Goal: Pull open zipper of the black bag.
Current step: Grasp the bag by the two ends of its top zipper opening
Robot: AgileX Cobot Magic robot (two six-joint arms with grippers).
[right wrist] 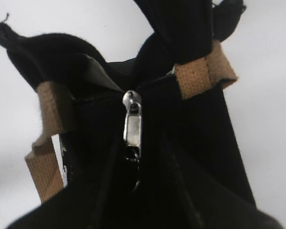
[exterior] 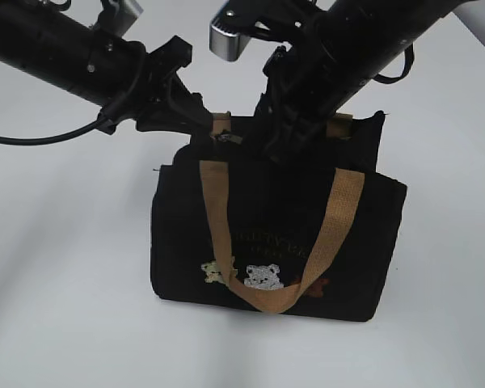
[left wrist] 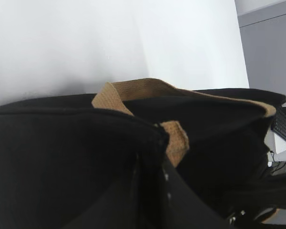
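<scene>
Black bag [exterior: 275,242] is pinned at its top edge by your closed left end effector [exterior: 200,121]; right end effector [exterior: 279,145], grip unclear, must clamp the pull tab [right wrist: 132,125] before you draw the zipper [right wrist: 93,98].

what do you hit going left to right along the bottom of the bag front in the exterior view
cream bear → white bear → bottom loop of the tan handle → brown bear, partly hidden behind the handle, all on the black bag
</scene>
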